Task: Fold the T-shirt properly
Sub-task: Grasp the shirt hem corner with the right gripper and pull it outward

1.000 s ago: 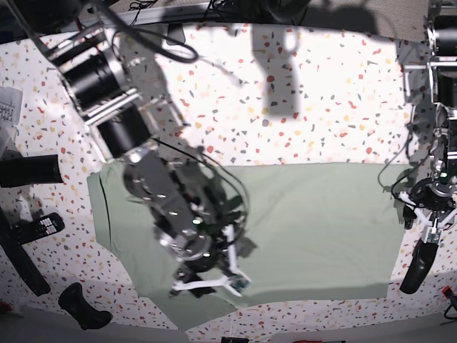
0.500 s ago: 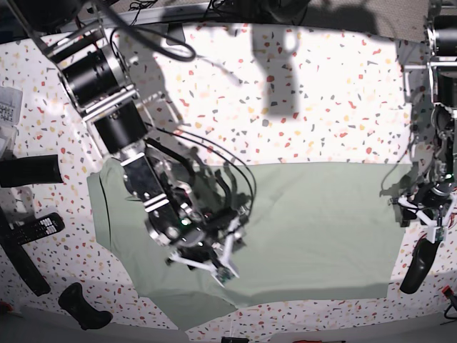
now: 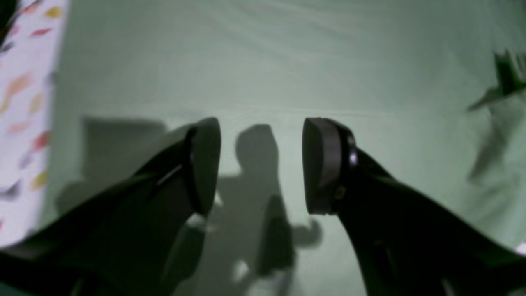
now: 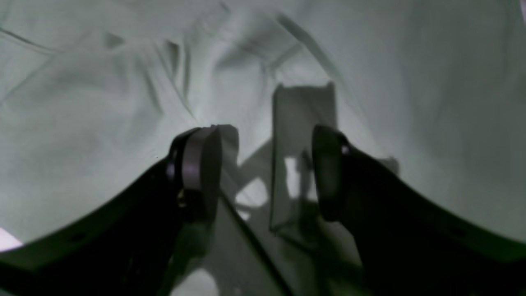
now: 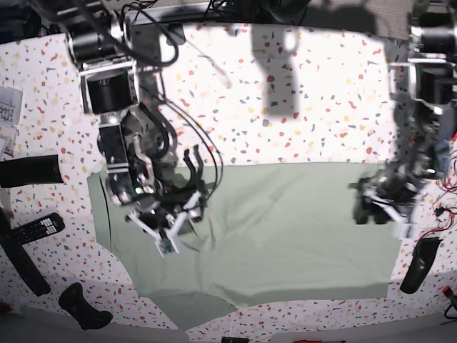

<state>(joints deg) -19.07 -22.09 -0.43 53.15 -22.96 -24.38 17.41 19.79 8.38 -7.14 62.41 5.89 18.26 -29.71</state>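
Two open grippers over T-shirt (image 5: 300, 214), remote (image 5: 34, 229), possibly controller (image 5: 82, 306) nearby

Remote control (image 5: 39, 227) on terrazzo table (image 5: 321, 100)

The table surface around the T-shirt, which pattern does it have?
White table with small multicoloured speckles, clearest in the base view.
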